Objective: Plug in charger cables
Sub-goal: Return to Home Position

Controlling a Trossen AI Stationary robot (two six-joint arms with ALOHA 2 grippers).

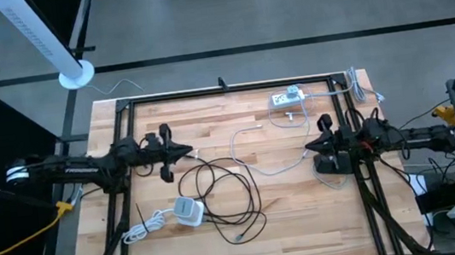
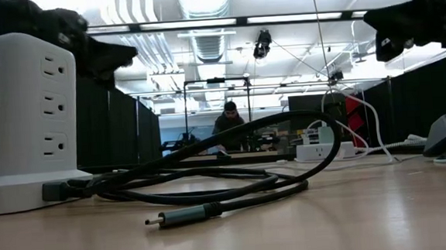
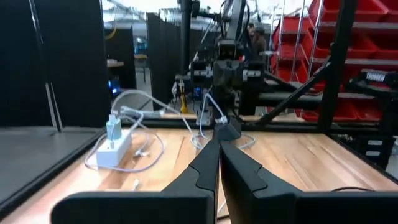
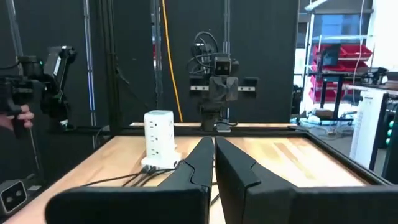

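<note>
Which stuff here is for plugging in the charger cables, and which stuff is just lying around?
For the job: black cable, white cable, white outlet tower, white power strip, left tool and right tool, both shut.

Just around: white pole off the table, red bins, a person far behind.
</note>
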